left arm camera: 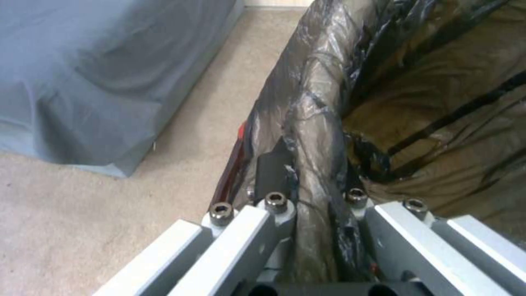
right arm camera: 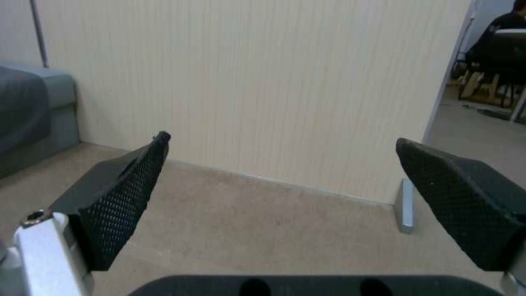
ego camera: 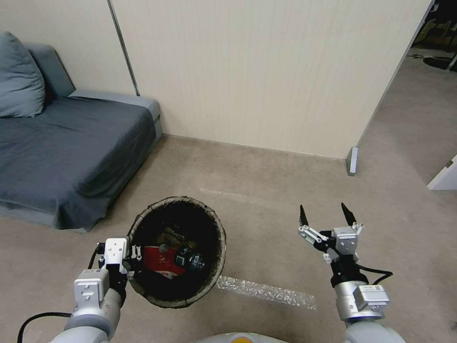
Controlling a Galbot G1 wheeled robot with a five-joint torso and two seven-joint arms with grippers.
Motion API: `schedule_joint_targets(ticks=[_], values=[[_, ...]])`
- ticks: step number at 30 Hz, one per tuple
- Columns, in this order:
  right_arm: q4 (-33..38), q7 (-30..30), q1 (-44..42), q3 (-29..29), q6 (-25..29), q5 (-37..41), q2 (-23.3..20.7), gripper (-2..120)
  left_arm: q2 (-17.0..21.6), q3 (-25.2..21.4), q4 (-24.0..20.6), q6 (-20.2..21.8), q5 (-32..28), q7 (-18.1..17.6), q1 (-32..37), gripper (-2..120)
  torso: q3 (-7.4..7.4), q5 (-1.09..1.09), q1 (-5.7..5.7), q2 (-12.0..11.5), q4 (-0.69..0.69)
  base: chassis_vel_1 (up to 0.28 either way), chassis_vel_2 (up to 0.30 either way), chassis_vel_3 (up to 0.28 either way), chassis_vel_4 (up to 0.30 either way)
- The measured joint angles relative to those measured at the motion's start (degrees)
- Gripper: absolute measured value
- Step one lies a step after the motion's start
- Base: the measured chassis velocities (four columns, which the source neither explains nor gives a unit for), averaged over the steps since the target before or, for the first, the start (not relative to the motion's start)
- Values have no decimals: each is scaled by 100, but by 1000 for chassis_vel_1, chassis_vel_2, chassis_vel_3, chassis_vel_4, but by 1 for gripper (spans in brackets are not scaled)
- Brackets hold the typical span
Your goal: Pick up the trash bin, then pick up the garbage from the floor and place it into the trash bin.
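The trash bin (ego camera: 215, 238), its rim wrapped in a dark brown-black bag liner, hangs tilted above the carpet at lower centre. My left gripper (ego camera: 134, 253) is shut on its near-left rim; in the left wrist view the liner-covered rim (left arm camera: 312, 135) runs between the gripper's fingers. Inside the bin lies garbage: a red-and-white snack packet (ego camera: 159, 261), a small clear bottle (ego camera: 189, 260) and crumpled brown paper (ego camera: 175, 235). My right gripper (ego camera: 327, 215) hovers open and empty to the right of the bin, its black fingers (right arm camera: 123, 193) spread wide toward the wall.
A grey sofa (ego camera: 62, 147) with a cushion stands at the left. A beige wall panel (ego camera: 266, 71) ends at a metal foot (ego camera: 352, 161), with an open passage to its right. A shiny tape strip (ego camera: 265, 291) lies on the carpet between the arms.
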Motion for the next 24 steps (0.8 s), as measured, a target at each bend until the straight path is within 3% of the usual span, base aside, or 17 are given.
schedule_joint_targets(ticks=[12,18,24], values=[[0,-189,-112,284,-54,96,25,100,-180,-45,0,22,81,6,-100,1,0,0,0,0,-1,8,11,11,13],[-94,-380,-219,404,69,40,283,100,-570,98,0,-226,529,183,-103,1,0,1,0,0,1,54,62,63,69],[-188,-441,-304,362,229,-85,402,100,-538,80,0,-283,509,203,-99,1,0,0,0,0,0,68,69,75,68]])
